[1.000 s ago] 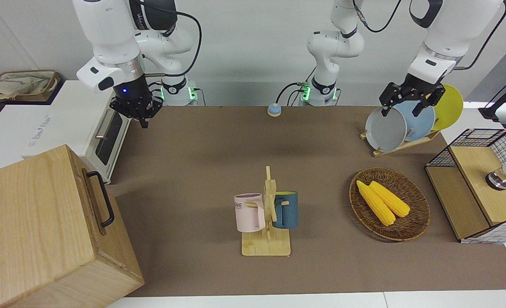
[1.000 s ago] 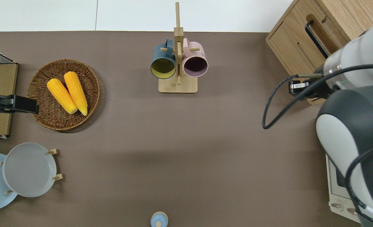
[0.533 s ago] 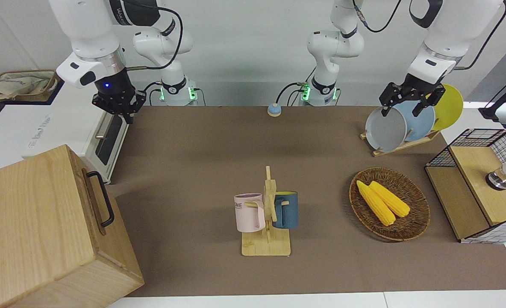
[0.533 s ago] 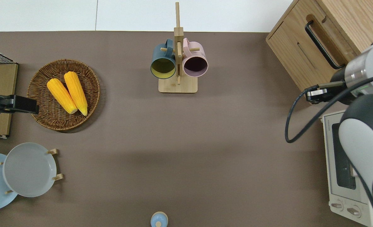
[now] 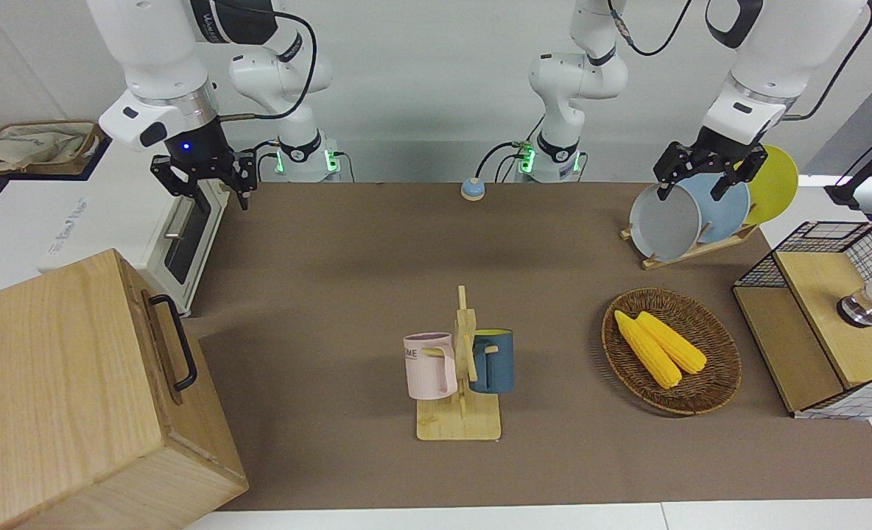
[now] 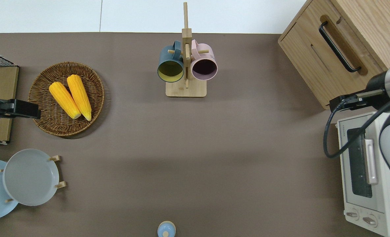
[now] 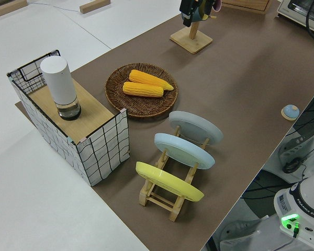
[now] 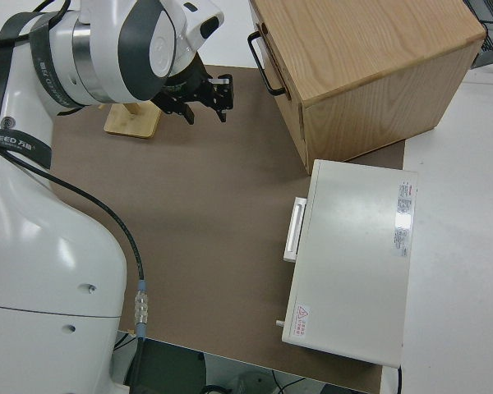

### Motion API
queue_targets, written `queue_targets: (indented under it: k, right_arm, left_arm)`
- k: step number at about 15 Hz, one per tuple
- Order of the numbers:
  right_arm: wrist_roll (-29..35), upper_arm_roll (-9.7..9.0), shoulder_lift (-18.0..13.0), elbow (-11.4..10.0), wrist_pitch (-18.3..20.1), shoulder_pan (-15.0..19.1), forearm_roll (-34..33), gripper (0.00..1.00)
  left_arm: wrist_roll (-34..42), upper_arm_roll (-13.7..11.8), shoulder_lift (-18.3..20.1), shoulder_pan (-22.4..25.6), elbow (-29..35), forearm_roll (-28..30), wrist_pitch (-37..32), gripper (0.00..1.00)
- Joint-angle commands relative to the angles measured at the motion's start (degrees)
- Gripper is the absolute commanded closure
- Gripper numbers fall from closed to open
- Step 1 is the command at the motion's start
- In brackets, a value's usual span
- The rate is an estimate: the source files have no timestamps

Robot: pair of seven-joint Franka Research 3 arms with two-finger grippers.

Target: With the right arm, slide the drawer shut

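The pale-wood drawer (image 5: 157,331) with its black bar handle (image 5: 185,361) sits pushed in, its front level with the face of the large cabinet (image 5: 60,383) at the right arm's end of the table. It also shows in the overhead view (image 6: 345,42). My right gripper (image 5: 213,197), with a blue light, hangs open and empty in the air. In the overhead view (image 6: 341,102) it is over the table edge between the cabinet's nearer corner and the toaster oven, apart from the drawer. It also shows in the right side view (image 8: 207,105). My left arm is parked, its gripper (image 5: 694,184) open.
A white toaster oven (image 6: 363,174) stands nearer to the robots than the cabinet. A mug rack (image 5: 459,383) with two mugs stands mid-table. A corn basket (image 5: 672,353), plate rack (image 5: 690,213) and wire-mesh box (image 5: 826,324) are toward the left arm's end, and a small bell is mid-way along the robots' side.
My right gripper has drawn away from the cabinet toward the toaster oven and risen. Its fingers have spread open. The drawer and left arm have not moved.
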State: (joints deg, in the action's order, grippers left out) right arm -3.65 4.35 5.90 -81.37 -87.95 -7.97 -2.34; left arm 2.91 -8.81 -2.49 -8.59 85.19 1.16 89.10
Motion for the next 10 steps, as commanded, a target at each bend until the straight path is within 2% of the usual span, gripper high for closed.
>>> queue_targets:
  k: [1,10]
  right_arm:
    - [-1.4,-0.31,1.8,2.3,-0.3,-0.5,0.9,0.011]
    - [-0.1,-0.66,1.9,2.4,0.1,-0.6,0.3,0.011]
  left_arm:
    - [0.4,-0.9,-0.8,-1.0,-1.2,-0.7,0.0,0.00]
    - [0.4,-0.9,-0.8,-1.0,-1.2,-0.7,0.0,0.00]
